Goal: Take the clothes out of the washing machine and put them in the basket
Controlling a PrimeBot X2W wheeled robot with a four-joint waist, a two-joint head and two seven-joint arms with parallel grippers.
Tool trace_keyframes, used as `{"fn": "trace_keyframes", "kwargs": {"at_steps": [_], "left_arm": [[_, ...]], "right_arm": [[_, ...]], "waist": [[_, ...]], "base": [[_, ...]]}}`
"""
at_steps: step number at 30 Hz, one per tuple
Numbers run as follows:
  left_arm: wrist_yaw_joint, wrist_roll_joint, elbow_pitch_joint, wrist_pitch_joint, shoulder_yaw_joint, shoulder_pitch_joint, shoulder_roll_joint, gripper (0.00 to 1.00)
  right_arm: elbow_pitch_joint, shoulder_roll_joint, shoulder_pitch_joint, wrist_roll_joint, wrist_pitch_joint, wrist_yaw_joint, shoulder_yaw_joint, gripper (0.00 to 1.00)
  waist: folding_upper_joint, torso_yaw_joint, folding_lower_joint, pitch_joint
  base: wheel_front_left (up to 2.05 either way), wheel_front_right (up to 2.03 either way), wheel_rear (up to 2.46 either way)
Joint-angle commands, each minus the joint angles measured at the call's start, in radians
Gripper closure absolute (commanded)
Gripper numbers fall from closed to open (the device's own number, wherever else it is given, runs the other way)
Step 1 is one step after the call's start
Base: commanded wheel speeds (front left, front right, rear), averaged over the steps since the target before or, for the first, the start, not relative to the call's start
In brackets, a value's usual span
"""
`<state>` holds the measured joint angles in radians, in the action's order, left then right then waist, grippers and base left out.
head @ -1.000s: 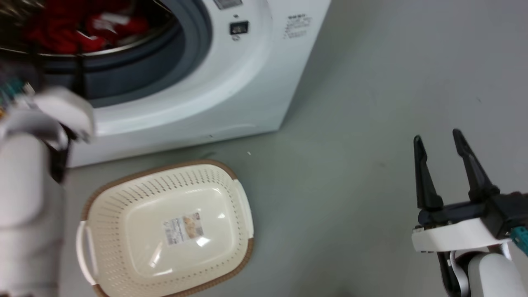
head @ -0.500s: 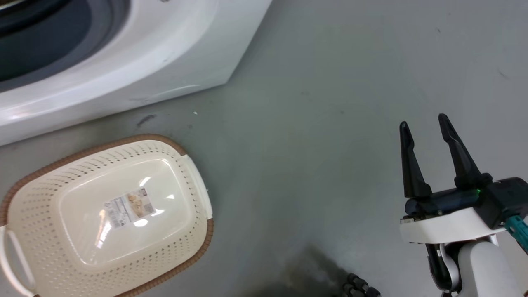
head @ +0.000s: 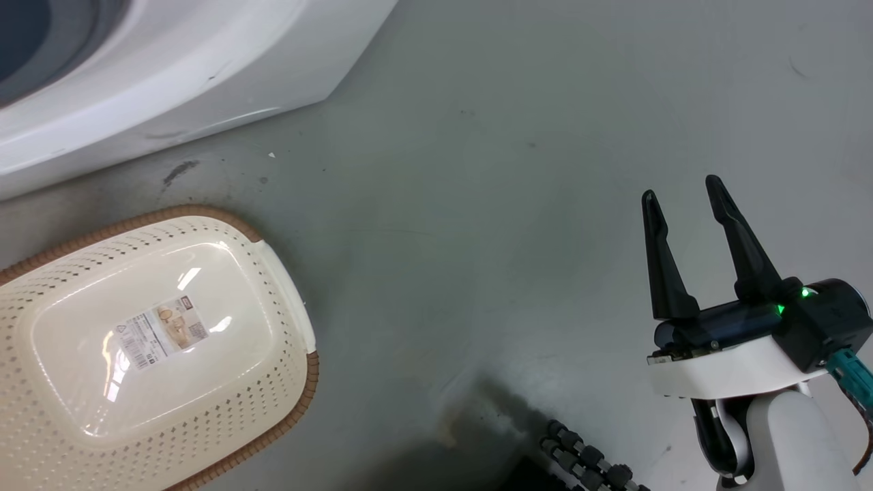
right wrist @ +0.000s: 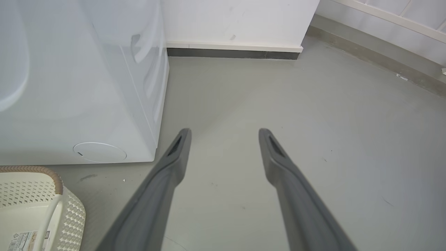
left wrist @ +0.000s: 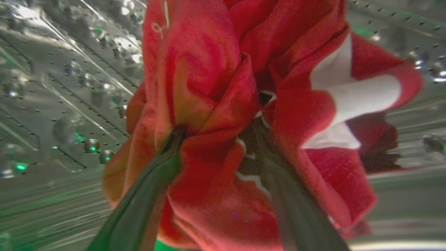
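Note:
In the left wrist view my left gripper (left wrist: 217, 130) is inside the washing machine's perforated steel drum (left wrist: 62, 87), open at a bunch of the clothes (left wrist: 209, 69), red with white trim; the cloth hides both fingertips. The washing machine's white front (head: 170, 75) fills the head view's upper left, and its side panel (right wrist: 69, 87) shows in the right wrist view. The cream basket (head: 68, 262) with a brown rim stands on the floor before the machine, holding nothing but a label; its corner (right wrist: 69, 216) also shows by the right wrist. My right gripper (head: 682, 191) (right wrist: 224, 132) hangs open over bare floor, right of the basket.
Grey floor (head: 477, 204) stretches between the basket and my right arm. A black ribbed cable (head: 586, 457) lies at the bottom edge of the head view. A white wall with a dark baseboard (right wrist: 233, 52) stands behind the machine.
The head camera has swung, so the machine's opening and my left forearm slid out at the upper left and the basket shifted left. The right gripper stays open.

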<state>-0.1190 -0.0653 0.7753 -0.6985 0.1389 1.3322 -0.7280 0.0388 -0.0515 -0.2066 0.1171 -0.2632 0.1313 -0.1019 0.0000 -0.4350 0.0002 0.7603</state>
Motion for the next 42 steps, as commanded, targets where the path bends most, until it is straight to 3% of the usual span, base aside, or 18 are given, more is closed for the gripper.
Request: {"fn": "trace_keyframes", "kwargs": {"at_steps": [1, 6, 7, 8, 17, 25, 35, 42], "left_arm": [[0.005, -0.004, 0.006, 0.006, -0.003, -0.005, -0.008, 0.00], [0.012, -0.013, 0.023, 0.020, -0.004, -0.013, -0.018, 0.00], [0.014, -0.016, 0.027, 0.022, -0.003, -0.014, -0.018, 0.45], [0.014, -0.019, 0.027, 0.028, -0.003, -0.014, -0.013, 1.00], [0.033, -0.018, 0.015, 0.148, 0.022, -0.012, 0.026, 1.00], [0.039, -0.054, 0.036, 0.384, 0.037, -0.094, 0.107, 1.00], [0.027, -0.131, 0.070, 0.640, 0.033, -0.311, 0.215, 1.00], [0.053, -0.168, 0.012, 0.794, 0.033, -0.503, 0.293, 1.00]], "right_arm": [[0.006, 0.002, -0.018, 0.005, -0.002, -0.001, 0.000, 0.00], [0.013, 0.002, -0.019, 0.013, -0.002, -0.001, -0.001, 0.00], [0.013, 0.002, -0.018, 0.013, -0.002, -0.001, 0.001, 0.00], [0.012, 0.002, -0.016, 0.010, -0.002, -0.001, 0.003, 0.00], [-0.001, 0.002, -0.023, -0.015, -0.002, -0.001, 0.026, 0.00], [-0.033, 0.002, 0.009, -0.069, -0.002, -0.001, 0.081, 0.00], [-0.057, 0.002, 0.064, -0.142, -0.002, -0.001, 0.134, 0.00], [-0.067, 0.002, 0.117, -0.175, -0.002, -0.001, 0.152, 0.00]], "waist": [[0.0000, -0.008, -0.0002, 0.008], [0.0000, -0.020, -0.0002, 0.027], [0.0000, -0.020, -0.0002, 0.029], [0.0000, -0.019, -0.0002, 0.031], [0.0000, 0.018, -0.0002, -0.020], [0.0000, 0.101, -0.0002, -0.186], [0.0000, 0.202, -0.0002, -0.420], [0.0000, 0.259, -0.0002, -0.543]], "base": [[0.00, 0.00, 0.00], [0.00, 0.00, 0.00], [0.00, 0.00, 0.00], [0.00, 0.00, 0.00], [0.00, 0.00, 0.00], [0.00, 0.00, 0.00], [0.00, 0.00, 0.00], [0.00, 0.00, 0.00]]}}
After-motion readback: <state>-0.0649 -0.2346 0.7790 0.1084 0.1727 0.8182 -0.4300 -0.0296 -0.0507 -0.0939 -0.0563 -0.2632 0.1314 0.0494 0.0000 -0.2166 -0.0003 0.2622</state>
